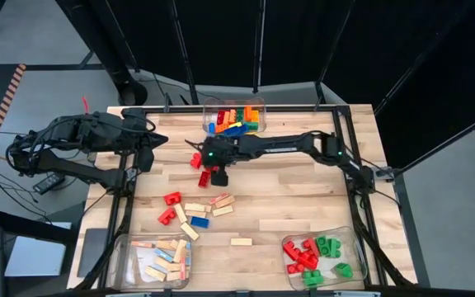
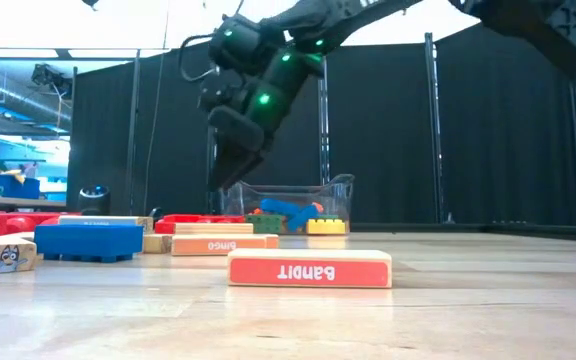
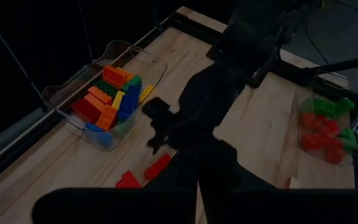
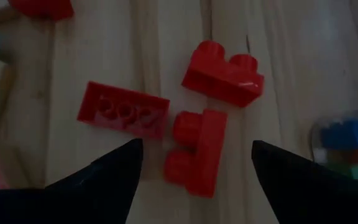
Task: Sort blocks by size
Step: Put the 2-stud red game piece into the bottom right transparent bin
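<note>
My right gripper (image 4: 194, 163) hangs open a little above the table's middle (image 1: 213, 167), fingers slanting down. Its fingers stand on either side of a small red studded block (image 4: 194, 152) without touching it. Two more red blocks (image 4: 224, 73) (image 4: 123, 110) lie flat beside that one. Loose red, blue and pale wooden blocks (image 1: 195, 210) lie nearer the front edge. My left gripper (image 1: 148, 155) waits shut over the far left of the table, holding nothing.
A clear bin of mixed coloured bricks (image 1: 234, 115) stands at the far edge. A bin of wooden bars (image 1: 159, 260) sits at the near left, and a bin of red and green bricks (image 1: 324, 260) at the near right. A lone wooden bar (image 2: 309, 268) lies near the front.
</note>
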Robot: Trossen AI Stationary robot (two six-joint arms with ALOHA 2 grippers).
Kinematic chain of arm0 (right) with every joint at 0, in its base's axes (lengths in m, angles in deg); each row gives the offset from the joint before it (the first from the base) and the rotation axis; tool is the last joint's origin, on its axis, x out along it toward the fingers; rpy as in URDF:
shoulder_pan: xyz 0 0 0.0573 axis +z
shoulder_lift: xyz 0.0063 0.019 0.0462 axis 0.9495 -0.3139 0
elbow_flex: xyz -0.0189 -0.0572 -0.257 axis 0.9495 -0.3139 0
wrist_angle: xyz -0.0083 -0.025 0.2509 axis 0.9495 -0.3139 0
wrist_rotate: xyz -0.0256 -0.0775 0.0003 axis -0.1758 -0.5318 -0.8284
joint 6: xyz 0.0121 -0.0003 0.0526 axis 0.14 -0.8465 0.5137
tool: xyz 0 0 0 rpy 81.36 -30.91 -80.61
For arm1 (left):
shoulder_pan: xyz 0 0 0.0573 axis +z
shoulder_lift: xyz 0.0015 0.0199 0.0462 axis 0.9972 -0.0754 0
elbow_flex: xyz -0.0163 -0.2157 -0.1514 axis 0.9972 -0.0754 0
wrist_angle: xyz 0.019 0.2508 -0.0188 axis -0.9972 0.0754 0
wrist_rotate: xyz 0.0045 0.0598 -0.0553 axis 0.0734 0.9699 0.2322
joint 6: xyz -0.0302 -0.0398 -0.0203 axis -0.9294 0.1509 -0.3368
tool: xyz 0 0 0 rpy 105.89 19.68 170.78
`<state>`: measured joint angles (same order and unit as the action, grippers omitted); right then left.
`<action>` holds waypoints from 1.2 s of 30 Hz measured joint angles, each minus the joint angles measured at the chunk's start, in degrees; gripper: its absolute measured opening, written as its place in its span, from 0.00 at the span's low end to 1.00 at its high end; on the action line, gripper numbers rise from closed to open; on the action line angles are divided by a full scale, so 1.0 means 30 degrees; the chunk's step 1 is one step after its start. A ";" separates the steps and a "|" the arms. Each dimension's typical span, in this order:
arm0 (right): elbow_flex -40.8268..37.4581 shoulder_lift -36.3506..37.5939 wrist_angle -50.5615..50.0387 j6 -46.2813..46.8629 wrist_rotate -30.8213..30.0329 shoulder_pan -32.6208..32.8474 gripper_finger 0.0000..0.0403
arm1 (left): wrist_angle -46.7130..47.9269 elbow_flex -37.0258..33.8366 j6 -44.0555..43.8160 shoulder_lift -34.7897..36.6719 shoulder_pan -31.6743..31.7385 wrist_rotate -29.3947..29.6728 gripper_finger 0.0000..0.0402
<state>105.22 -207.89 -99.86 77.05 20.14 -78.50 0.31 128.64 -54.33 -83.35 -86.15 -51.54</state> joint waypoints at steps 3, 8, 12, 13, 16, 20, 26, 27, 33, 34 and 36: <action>0.1325 -0.1204 -0.0940 -0.0326 0.0003 -0.0106 0.80 | 0.0004 0.0000 0.0007 0.0004 -0.0001 0.0000 0.03; 0.2365 -0.2781 -0.3220 -0.0341 0.0015 -0.0418 0.81 | 0.0129 0.0000 0.0015 0.0004 -0.0004 0.0000 0.03; 0.2473 -0.3333 -0.3578 0.0263 0.0159 -0.0590 0.76 | 0.0594 0.0000 0.0019 0.0000 0.0000 0.0000 0.03; 0.2475 -0.3362 -0.3597 0.0555 0.0224 -0.0601 0.74 | 0.0580 0.0000 0.0015 0.0004 -0.0004 0.0000 0.03; 0.2438 -0.3378 -0.3276 0.0606 0.0448 -0.0593 0.67 | 0.0601 0.0000 0.0000 0.0004 -0.0002 0.0000 0.03; 0.2563 -0.3313 -0.1793 -0.0394 0.0400 -0.0571 0.60 | 0.0623 0.0000 -0.0007 0.0002 -0.0003 0.0000 0.03; 0.2748 -0.3300 -0.2079 0.0010 0.0414 -0.0744 0.51 | 0.0638 0.0000 -0.0129 -0.0004 -0.0003 0.0001 0.03; 0.2744 -0.3300 -0.2098 0.0158 0.0442 -0.0774 0.49 | 0.0649 0.0000 -0.0146 -0.0004 -0.0004 0.0000 0.03; 0.2755 -0.3243 -0.2111 0.0517 0.0481 -0.0826 0.24 | 0.0645 0.0000 -0.0160 -0.0004 0.0003 0.0007 0.03; 0.2751 -0.3271 -0.2093 0.0590 0.0474 -0.0826 0.18 | 0.0652 0.0000 -0.0160 0.0000 0.0003 0.0007 0.03; 0.2763 -0.3230 -0.2189 0.0886 0.0513 -0.0826 0.08 | 0.0652 0.0002 -0.0166 0.0004 0.0001 0.0007 0.03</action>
<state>113.51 -217.58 -106.43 79.71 21.68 -80.98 2.27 128.65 -54.83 -83.34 -86.15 -51.52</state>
